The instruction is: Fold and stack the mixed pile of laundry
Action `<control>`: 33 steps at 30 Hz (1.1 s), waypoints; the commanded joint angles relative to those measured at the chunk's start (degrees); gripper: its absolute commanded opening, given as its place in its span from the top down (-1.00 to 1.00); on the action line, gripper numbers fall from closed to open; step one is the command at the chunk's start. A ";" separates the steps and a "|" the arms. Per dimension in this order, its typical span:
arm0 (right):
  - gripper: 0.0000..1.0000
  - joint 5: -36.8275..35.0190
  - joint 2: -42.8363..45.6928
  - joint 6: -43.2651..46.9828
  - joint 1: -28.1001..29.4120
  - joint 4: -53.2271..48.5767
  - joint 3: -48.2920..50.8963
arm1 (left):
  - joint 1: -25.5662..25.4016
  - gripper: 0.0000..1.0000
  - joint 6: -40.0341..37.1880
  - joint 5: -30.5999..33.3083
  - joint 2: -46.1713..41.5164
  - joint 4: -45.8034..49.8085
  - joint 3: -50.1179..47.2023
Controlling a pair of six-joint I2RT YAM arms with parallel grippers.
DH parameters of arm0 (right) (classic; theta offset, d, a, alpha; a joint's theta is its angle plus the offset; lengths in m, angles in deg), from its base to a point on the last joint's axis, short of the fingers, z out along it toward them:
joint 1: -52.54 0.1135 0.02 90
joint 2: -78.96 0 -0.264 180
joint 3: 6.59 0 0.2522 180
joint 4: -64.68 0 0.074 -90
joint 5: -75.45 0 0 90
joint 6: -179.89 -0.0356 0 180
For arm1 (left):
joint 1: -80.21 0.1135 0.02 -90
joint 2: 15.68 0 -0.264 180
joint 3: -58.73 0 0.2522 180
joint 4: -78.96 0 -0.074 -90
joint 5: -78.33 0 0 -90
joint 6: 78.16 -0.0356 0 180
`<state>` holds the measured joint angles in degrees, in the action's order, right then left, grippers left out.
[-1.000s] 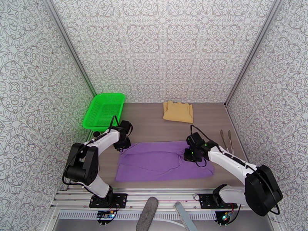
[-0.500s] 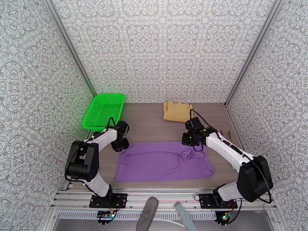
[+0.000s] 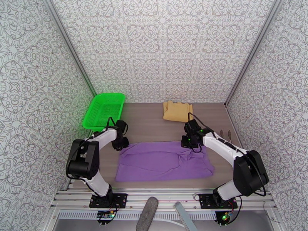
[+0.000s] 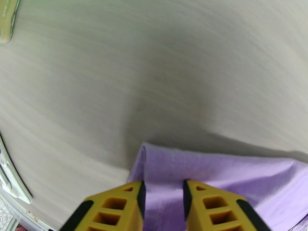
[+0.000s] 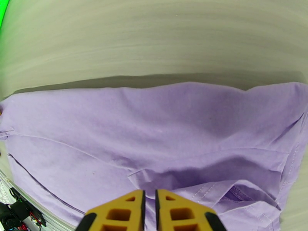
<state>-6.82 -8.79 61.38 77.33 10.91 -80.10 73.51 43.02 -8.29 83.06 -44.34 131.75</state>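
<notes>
- Purple T-shirt (image 3: 161,162) lies across the near half of the worktop (image 3: 154,120), long side running left to right. Creases bunch up toward its far right part.
- Green basket (image 3: 109,94) sits in the far left corner and isn't part of this step.
- Mustard-tan garment (image 3: 178,111) lies folded at the far edge, well apart from the shirt. My guess is that's the base of the stack.
- Right end effector (image 5: 149,194) was over the shirt's right-middle a second ago and has now slid up to the far edge. Its fingers are nearly together with a ridge of purple cloth drawn up to the tips, so it looks clenched on a pinch of shirt.
- Left end effector (image 4: 164,186) has barely shifted and sits at the far left corner. Its fingers straddle the hem with a gap between them, and I can't tell if it's biting yet. Looks like both are getting set on the far edge for the next fold, and the shirt's sides are already folded in.
</notes>
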 commanded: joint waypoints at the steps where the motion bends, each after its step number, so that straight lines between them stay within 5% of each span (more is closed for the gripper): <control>1: 0.69 -0.17 0.54 0.06 -0.10 0.85 1.89 | 0.95 0.54 -1.03 -1.01 1.47 -2.49 0.10; 5: 0.70 -0.83 0.86 -0.39 -0.61 1.48 2.96 | 1.19 1.00 -1.28 -0.92 1.73 -3.21 0.36; 24: 0.77 -1.60 -4.37 -7.83 -3.70 13.74 13.86 | 4.86 1.00 -7.83 -5.05 3.83 2.05 11.62; 28: 0.72 -2.16 -2.54 -8.61 -3.70 12.60 14.74 | 5.33 0.27 -8.17 -3.19 4.45 2.58 11.81; 33: 0.69 -2.24 3.16 -10.25 -3.71 9.49 17.17 | 4.90 0.00 -8.27 -2.36 1.48 4.26 12.47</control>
<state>-7.70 -9.42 53.16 73.79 23.43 -65.32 78.23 35.51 -11.77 86.97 -42.44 142.53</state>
